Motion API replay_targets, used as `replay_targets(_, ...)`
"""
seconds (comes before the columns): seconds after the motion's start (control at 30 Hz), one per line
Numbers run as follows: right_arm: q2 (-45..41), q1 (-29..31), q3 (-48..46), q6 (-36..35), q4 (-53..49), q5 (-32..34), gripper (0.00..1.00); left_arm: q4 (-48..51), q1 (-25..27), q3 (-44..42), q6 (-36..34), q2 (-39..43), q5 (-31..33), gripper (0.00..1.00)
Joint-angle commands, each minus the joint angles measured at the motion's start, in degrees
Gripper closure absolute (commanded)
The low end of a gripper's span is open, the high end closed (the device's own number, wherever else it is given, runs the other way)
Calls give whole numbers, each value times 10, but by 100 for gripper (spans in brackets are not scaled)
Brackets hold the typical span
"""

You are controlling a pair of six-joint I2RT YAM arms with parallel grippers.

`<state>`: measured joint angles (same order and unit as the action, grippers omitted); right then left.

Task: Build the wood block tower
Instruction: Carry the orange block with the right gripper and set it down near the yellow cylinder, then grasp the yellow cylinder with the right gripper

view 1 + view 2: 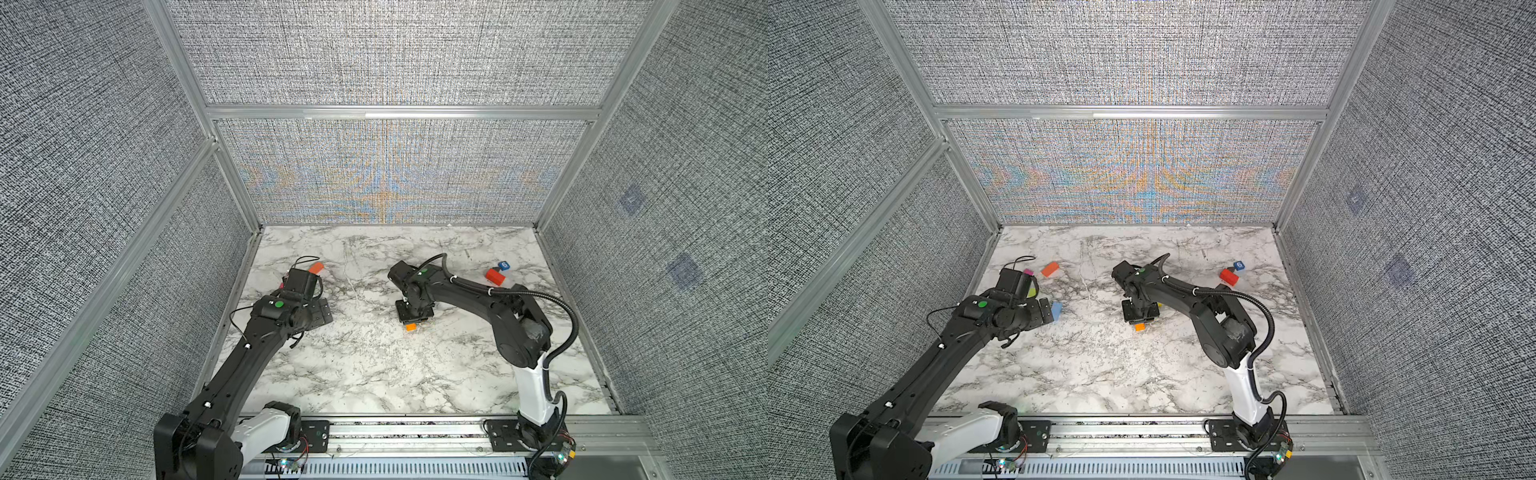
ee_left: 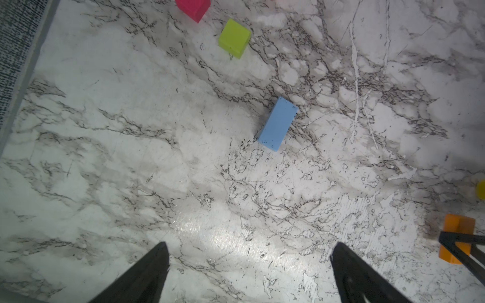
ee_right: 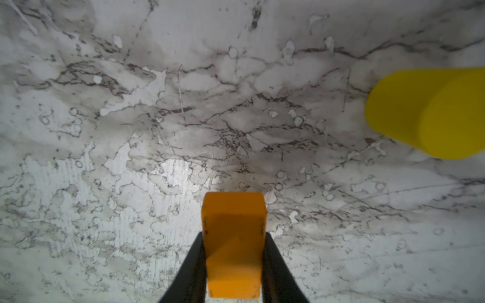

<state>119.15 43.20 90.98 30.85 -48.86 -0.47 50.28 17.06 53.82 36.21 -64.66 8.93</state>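
- The right fingers [image 3: 189,267] are clenched on the orange block [image 3: 233,244] near the centre of the bench [image 1: 374,374].
- The left fingers [image 2: 147,275] are spread wide and empty.
- In a top view, the light blue block [image 1: 1057,309] lies flat at 9 o'clock of the orange block.
- The yellow-green block [image 2: 234,38] and magenta block [image 2: 193,8] lie singly toward 10 o'clock.

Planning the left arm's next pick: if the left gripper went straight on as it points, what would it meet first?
Probably bare table, just short of the blue block; the open left gripper aims downward, though depth is unclear.
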Motion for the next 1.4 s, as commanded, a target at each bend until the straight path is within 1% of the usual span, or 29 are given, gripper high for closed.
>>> replay_targets(0.0, 10, 1, 4, 18, 4, 1, 71, -16, 0, -4, -5, -2, 3, 1)
replay_targets(0.23, 41, -1, 29, 21, -9, 14, 70, -5, -1, 6, 11, -26, -3, 1)
replay_targets(0.3, 44, -2, 29, 21, -7, 14, 68, 4, -1, 14, 12, -36, -3, 1)
replay_targets(0.47, 51, -2, 36, 10, -15, 16, 53, 2, -1, 17, 9, -42, -7, 1)
replay_targets(0.6, 41, -2, 33, 3, -16, 17, 44, -2, -1, 18, 7, -39, -6, 1)
replay_targets(0.67, 30, -2, 32, -4, -17, 17, 41, -2, -1, 22, 4, -42, -4, 1)
replay_targets(0.8, 10, -3, 49, -52, -36, 12, 40, -1, 0, 36, -4, -53, 1, 1)
replay_targets(0.9, -2, -7, 70, -82, -76, 34, 40, 7, 0, 51, -13, -65, 11, 1)
replay_targets(0.97, -14, -18, 77, -95, -91, 37, 40, 12, -1, 61, -20, -74, 14, 1)
replay_targets(1.17, -40, -73, 96, -120, -108, 27, 39, 17, -3, 87, -26, -101, 9, 1)
replay_targets(1.37, -16, -119, 112, -132, -114, 19, 35, 23, -4, 103, -24, -124, -12, 1)
